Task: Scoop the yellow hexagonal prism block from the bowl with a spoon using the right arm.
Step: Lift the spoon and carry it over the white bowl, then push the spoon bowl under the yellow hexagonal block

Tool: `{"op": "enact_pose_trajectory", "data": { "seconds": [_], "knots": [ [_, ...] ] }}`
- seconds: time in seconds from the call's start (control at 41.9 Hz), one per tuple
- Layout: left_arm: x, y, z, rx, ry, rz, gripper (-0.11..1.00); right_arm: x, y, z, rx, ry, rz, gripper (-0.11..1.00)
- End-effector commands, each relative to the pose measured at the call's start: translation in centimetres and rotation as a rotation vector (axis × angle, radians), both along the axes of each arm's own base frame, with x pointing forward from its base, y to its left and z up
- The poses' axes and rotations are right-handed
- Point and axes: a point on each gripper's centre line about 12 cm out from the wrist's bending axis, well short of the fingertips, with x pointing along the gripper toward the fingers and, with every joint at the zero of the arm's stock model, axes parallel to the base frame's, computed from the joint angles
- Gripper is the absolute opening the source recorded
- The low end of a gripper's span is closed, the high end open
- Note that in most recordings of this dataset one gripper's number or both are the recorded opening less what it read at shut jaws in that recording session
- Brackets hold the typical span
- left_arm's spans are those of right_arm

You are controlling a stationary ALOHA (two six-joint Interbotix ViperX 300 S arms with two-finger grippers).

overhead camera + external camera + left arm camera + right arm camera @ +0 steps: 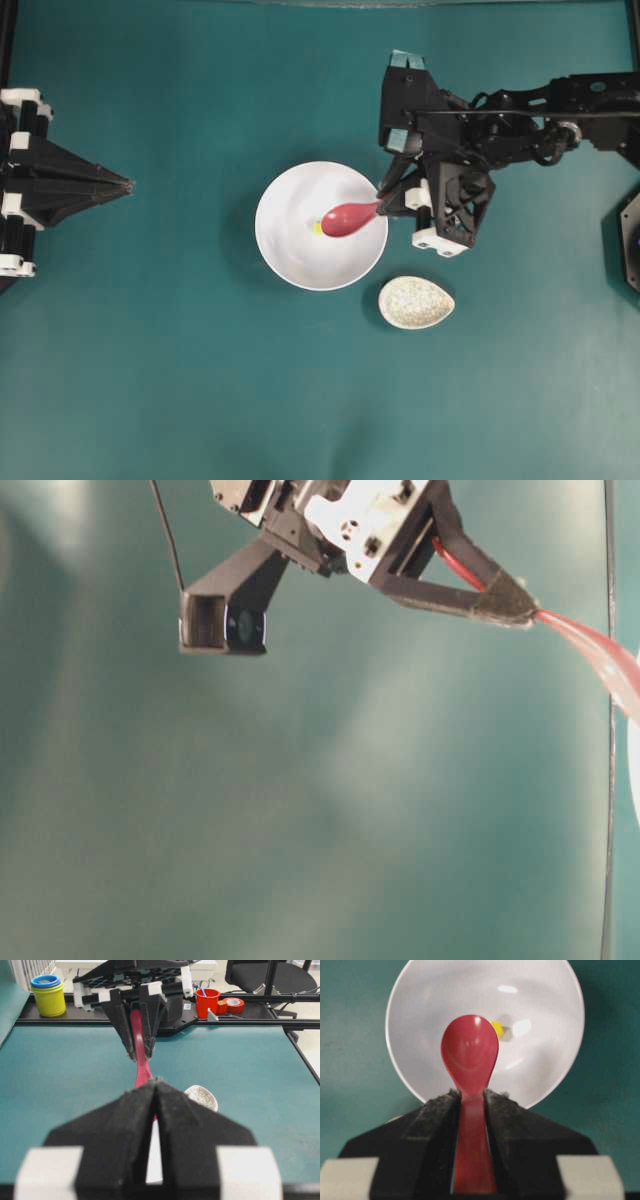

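- The right hand (385,203) is clenching the spoon (350,218) by its handle, the fingers (436,1115) pressing on both flat sides, with the scoop hanging over the inside of the bowl (290,260).
- The yellow hexagonal prism block (497,1028) is sitting on the bowl's floor near the middle, just beside the far edge of the scoop; whether the two are touching is hard to tell.
- In the overhead view the block (317,228) is showing only as a thin yellow sliver, the scoop covering most of it.
- A small speckled dish (416,302) is lying on the teal desk (150,380) just beside the bowl's rim, near the right hand, and it is holding nothing.
- The left hand (125,185) is resting near the desk's edge, well apart from the bowl, its fingers pressed together on nothing.
- In the left wrist view those closed fingers (135,1125) are blocking most of the bowl, leaving only a slim white strip between them and part of the speckled dish (202,1097) beside them.
- The table-level view is showing the right hand (515,608) and the spoon's handle (590,645), with the scoop running off the right edge.
- Beyond the desk, a red cup (207,1002), a tape roll (233,1005) and stacked yellow and blue tubs (47,994) are standing on a dark shelf.
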Motion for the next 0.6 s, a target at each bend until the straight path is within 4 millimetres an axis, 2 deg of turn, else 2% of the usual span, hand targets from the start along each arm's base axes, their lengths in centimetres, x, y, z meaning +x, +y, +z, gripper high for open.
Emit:
{"op": "enact_pose_trajectory", "data": {
  "seconds": [0.0,0.573],
  "knots": [
    [0.2,0.0,0.3,0.005,-0.005,-0.001,0.0,0.4,-0.3,1.3,-0.014,-0.022,-0.006,0.24],
    [0.2,0.0,0.3,0.006,-0.005,-0.001,0.0,1.2,-0.8,-1.3,-0.014,0.108,-0.029,0.24]
  ]
}}
